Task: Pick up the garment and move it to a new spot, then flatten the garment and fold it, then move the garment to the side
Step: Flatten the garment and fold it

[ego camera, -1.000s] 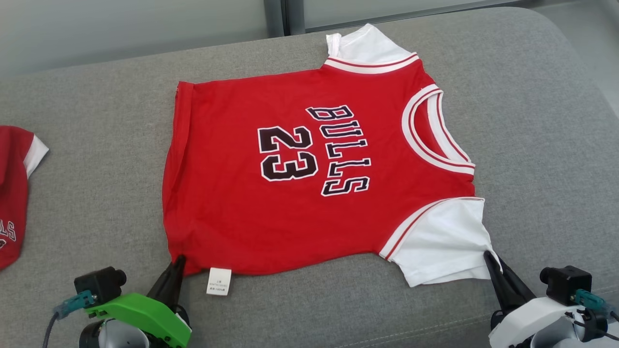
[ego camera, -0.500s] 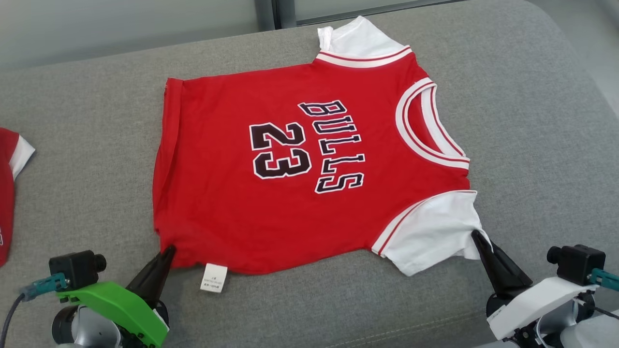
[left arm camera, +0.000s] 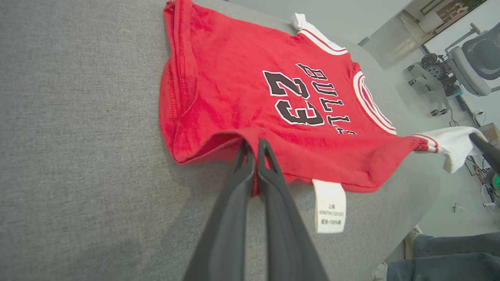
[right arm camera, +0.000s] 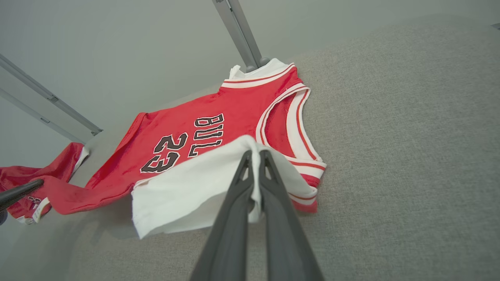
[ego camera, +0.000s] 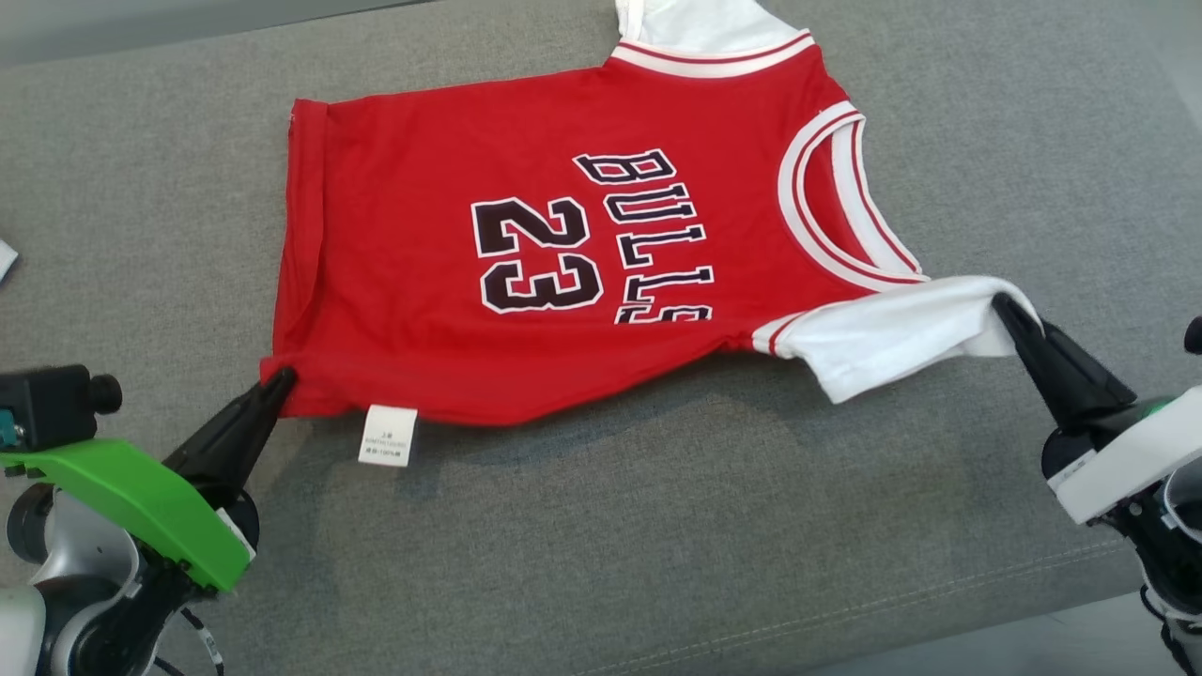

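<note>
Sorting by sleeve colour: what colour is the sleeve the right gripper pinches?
The sleeve is plain white; clearest in the right wrist view.

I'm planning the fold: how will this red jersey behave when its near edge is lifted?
Probably floppy: the jersey droops between the left gripper and right gripper. Likely light: two pinched corners lift its whole edge above the cushion.

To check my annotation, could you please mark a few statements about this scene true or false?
1. The left end effector is shut on the jersey's red hem corner. True.
2. The right end effector pinches the white sleeve. True.
3. The printed number is 32. False: it is 23.
4. The care label hangs at the collar. False: it hangs near the hem.
5. The jersey lies on wood. False: on a grey cushion.
</note>
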You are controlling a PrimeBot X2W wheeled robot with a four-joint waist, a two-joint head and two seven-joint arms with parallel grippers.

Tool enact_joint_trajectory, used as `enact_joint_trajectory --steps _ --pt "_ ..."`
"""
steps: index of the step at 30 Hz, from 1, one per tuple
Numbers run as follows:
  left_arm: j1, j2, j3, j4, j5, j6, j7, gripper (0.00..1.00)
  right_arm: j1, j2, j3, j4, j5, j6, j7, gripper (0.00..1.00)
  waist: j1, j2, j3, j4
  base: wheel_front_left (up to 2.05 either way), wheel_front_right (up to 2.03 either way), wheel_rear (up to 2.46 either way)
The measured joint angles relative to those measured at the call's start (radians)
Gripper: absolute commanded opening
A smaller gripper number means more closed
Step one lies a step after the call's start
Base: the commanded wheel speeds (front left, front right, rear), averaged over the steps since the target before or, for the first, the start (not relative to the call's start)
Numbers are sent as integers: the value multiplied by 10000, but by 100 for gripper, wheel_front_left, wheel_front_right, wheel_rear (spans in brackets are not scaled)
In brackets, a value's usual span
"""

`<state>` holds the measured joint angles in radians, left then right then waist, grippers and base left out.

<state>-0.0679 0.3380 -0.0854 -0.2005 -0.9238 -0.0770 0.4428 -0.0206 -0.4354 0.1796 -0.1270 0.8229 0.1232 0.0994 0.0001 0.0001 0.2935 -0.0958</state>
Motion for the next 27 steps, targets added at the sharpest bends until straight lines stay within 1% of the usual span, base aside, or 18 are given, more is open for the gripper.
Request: enact_joint_trajectory --steps 2,5,7,8,12,14,16,21,27 --pt "-267 -2 77 -109 -211 146 293 0 -336 -153 -102 -8 100 0 213 0 0 -1 165 17 0 0 0" --pt "-613 -8 104 -134 -573 424 711 0 -813 -167 -138 23 355 0 520 0 0 0 394 65 0 0 0" --pt "-788 6 107 -148 -589 529 1011 0 -1103 -142 -119 63 535 0 729 0 0 0 527 109 0 0 0" --pt "-788 6 107 -148 -589 529 1011 0 -1103 -142 -119 63 535 0 729 0 0 0 527 109 0 0 0" --pt "-1189 61 98 -238 -842 840 1563 0 -1783 -186 36 253 596 0 1181 0 0 0 726 201 0 0 0" --pt "-1383 199 79 -244 -869 995 1860 0 -2103 -251 268 408 596 0 1469 0 1 0 789 238 0 0 0" --pt "-1551 313 58 -282 -936 1135 2134 0 -2278 -311 341 546 594 0 1674 0 1 0 828 268 0 0 0" --pt "-2179 360 81 -314 -1214 1503 2715 0 -2674 -464 407 876 596 0 2046 0 0 0 939 373 0 0 0" --pt "-2526 481 113 96 -1369 1739 3331 0 -3277 -458 612 1237 596 0 2426 0 0 0 1051 401 0 0 0"
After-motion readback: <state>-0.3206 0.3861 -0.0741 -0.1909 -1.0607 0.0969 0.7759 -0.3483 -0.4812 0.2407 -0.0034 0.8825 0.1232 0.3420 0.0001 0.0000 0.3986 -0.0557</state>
